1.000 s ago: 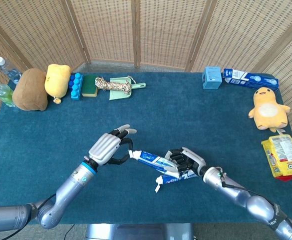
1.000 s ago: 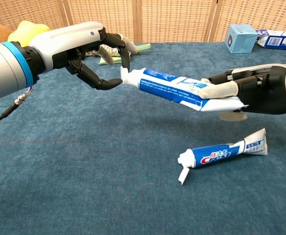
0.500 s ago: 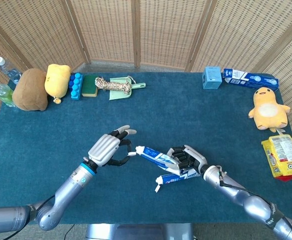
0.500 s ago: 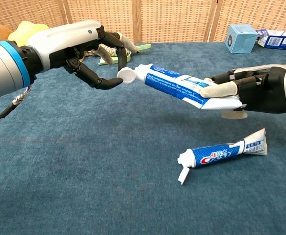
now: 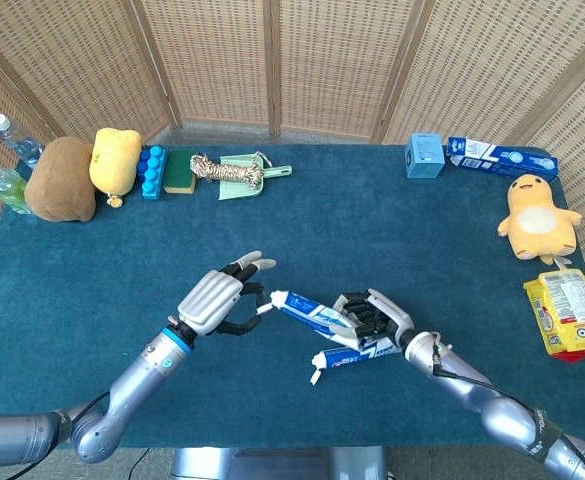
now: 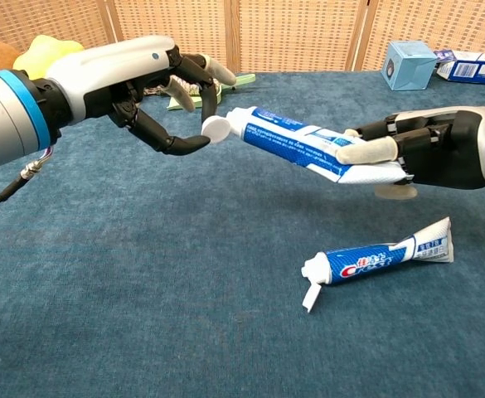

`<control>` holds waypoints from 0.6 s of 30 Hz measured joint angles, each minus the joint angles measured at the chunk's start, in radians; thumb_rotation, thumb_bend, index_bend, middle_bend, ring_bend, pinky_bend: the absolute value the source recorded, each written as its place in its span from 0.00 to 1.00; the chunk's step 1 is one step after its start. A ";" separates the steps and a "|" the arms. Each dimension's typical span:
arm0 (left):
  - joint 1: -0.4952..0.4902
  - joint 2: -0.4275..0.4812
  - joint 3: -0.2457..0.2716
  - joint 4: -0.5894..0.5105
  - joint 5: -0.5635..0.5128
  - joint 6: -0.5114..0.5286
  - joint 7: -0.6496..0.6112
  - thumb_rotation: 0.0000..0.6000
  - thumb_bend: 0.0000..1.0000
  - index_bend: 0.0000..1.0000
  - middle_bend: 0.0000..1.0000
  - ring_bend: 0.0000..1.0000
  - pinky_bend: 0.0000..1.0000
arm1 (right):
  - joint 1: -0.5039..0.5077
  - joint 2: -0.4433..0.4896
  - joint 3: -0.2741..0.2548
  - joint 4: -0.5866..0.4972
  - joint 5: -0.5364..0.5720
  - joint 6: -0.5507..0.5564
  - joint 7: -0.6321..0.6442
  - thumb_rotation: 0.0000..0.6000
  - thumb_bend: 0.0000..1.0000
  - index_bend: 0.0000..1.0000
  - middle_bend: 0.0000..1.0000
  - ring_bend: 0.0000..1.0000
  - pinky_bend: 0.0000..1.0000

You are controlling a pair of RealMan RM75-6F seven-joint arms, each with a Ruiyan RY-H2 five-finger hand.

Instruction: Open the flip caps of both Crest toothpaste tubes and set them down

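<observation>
From both views: flipped cap (image 6: 215, 128).

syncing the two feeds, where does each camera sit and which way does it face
Head view: sits high, looking steeply down on the whole blue table to the wicker screen; both forearms enter from the bottom edge, left hand and right hand near the middle.
Chest view: sits low, looking forward and slanting down across the table; the left hand looms large.
Shared: both hands, the held toothpaste tube with its cap flipped open, and the opened tube lying on the table.
</observation>
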State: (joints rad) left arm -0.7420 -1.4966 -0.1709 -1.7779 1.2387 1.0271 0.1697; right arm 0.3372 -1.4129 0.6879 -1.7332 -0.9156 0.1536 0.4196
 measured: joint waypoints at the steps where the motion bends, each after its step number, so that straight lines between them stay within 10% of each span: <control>1: 0.001 0.002 0.001 0.000 0.000 0.000 0.000 1.00 0.33 0.46 0.12 0.04 0.24 | 0.001 0.002 -0.002 -0.003 -0.003 0.002 0.005 1.00 0.46 0.90 0.72 0.76 0.86; 18: 0.104 0.165 0.012 -0.101 0.097 0.159 -0.014 1.00 0.34 0.32 0.11 0.01 0.21 | -0.008 0.043 -0.016 0.002 -0.079 0.015 0.088 1.00 0.45 0.90 0.71 0.75 0.84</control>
State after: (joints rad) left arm -0.6382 -1.3320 -0.1594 -1.8786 1.3360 1.1861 0.1561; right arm 0.3296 -1.3703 0.6717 -1.7314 -0.9942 0.1686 0.5081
